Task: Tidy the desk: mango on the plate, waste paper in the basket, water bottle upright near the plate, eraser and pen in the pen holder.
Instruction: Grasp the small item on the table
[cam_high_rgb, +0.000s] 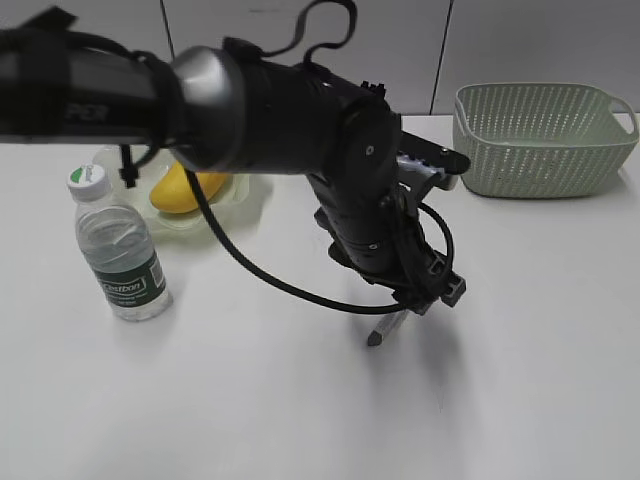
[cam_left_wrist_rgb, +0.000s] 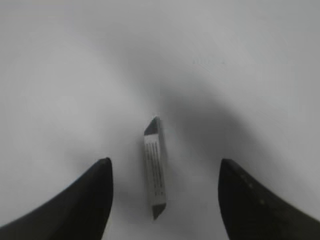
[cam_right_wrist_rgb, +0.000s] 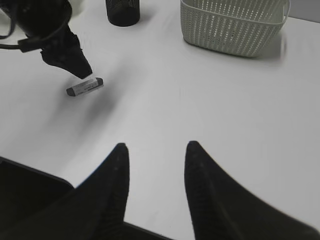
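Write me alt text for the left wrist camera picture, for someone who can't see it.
A small grey eraser with dark ends lies flat on the plain white desk, centred between the two dark, spread fingers of the left gripper, which touch nothing. Soft shadows fall around the eraser.

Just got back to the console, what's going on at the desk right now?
The left gripper hangs just above the eraser lying flat on the desk, jaws open on either side of it and not yet touching. The right gripper waits open over bare tabletop, holding nothing. The mango already sits on the plate, with the water bottle upright beside it. The basket stands at the back right and the pen holder behind the eraser.
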